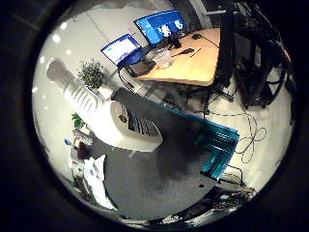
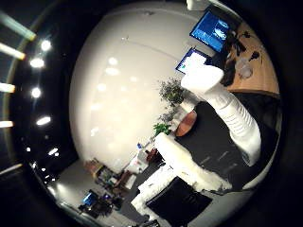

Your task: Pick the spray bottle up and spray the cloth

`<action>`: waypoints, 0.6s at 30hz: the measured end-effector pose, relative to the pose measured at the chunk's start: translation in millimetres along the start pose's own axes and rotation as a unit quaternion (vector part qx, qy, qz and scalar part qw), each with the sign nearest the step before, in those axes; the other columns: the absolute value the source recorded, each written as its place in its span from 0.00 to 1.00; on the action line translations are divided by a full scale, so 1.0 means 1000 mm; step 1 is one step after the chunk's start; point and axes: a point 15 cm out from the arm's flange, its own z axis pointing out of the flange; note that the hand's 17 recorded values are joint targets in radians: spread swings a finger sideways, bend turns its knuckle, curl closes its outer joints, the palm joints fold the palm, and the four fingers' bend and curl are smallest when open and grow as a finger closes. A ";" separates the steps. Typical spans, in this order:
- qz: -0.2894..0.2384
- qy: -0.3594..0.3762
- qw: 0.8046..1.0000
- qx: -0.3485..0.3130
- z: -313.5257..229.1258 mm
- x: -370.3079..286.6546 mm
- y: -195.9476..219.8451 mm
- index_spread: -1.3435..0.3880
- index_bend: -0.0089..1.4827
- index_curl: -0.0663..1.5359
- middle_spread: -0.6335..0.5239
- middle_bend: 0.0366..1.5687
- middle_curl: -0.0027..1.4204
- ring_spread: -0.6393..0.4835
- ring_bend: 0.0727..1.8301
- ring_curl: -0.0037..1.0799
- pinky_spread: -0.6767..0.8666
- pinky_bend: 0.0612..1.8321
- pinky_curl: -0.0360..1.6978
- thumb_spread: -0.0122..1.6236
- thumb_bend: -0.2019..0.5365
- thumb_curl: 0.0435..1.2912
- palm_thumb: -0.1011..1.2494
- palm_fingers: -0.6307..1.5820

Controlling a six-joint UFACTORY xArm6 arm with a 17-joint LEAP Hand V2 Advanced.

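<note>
The white spray bottle [image 1: 114, 118] with a printed label fills the middle of the right little finger side palm view. It is close to the palm, tilted, with its spray head [image 1: 60, 73] toward the room wall. It hangs above the dark table mat [image 1: 159, 169]. The white cloth [image 1: 95, 176] lies crumpled on the mat below the bottle. In the right thumb side palm view the bottle's head and ribbed neck [image 2: 232, 112] show close up, and the white fingers of my hand [image 2: 180, 175] curl beside it.
A teal metal frame [image 1: 217, 145] stands at the mat's edge. A wooden desk [image 1: 188, 60] with two lit monitors [image 1: 154, 27] lies beyond. A potted plant [image 1: 92, 72] stands by the wall. Ceiling lights [image 2: 38, 62] show in the right thumb side palm view.
</note>
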 end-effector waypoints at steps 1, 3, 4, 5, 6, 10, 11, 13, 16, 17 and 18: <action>0.007 -0.001 1.000 -0.001 0.000 0.006 0.001 0.71 0.13 0.25 0.75 0.10 0.20 0.90 0.17 0.21 0.85 0.53 0.10 0.67 0.24 0.34 0.48 0.38; 0.017 0.002 1.000 0.000 0.000 0.017 0.000 0.71 0.13 0.25 0.75 0.10 0.20 0.90 0.17 0.21 0.85 0.53 0.10 0.67 0.24 0.34 0.48 0.38; 0.024 0.005 1.000 0.002 -0.002 0.025 -0.001 0.71 0.13 0.25 0.75 0.10 0.20 0.90 0.17 0.21 0.85 0.53 0.10 0.67 0.24 0.34 0.48 0.38; 0.029 0.006 1.000 0.003 -0.003 0.030 -0.003 0.71 0.13 0.25 0.75 0.10 0.21 0.89 0.17 0.21 0.85 0.53 0.10 0.68 0.24 0.34 0.48 0.38; 0.030 0.007 1.000 0.005 -0.005 0.034 -0.007 0.71 0.13 0.25 0.75 0.10 0.21 0.89 0.17 0.21 0.85 0.53 0.10 0.68 0.24 0.34 0.48 0.38; 0.045 -0.001 0.999 0.004 -0.006 0.048 -0.015 0.71 0.13 0.25 0.76 0.10 0.21 0.89 0.17 0.21 0.85 0.53 0.09 0.68 0.25 0.34 0.48 0.37; 0.050 -0.002 0.999 0.004 -0.006 0.052 -0.018 0.71 0.13 0.25 0.76 0.10 0.21 0.89 0.17 0.21 0.85 0.52 0.09 0.68 0.25 0.34 0.48 0.37; 0.049 -0.004 0.999 0.003 -0.006 0.060 -0.025 0.71 0.13 0.25 0.76 0.10 0.21 0.90 0.16 0.21 0.85 0.52 0.09 0.68 0.25 0.34 0.49 0.37; 0.042 -0.008 0.999 0.002 -0.005 0.062 -0.028 0.71 0.13 0.25 0.76 0.10 0.21 0.90 0.16 0.21 0.86 0.51 0.09 0.68 0.25 0.34 0.50 0.36; 0.040 -0.008 0.999 0.001 -0.005 0.062 -0.029 0.71 0.13 0.25 0.76 0.10 0.21 0.90 0.15 0.21 0.86 0.51 0.09 0.68 0.25 0.34 0.50 0.36; 0.040 -0.009 0.999 -0.001 -0.004 0.061 -0.028 0.71 0.13 0.25 0.76 0.10 0.21 0.90 0.15 0.21 0.86 0.51 0.09 0.68 0.25 0.34 0.51 0.36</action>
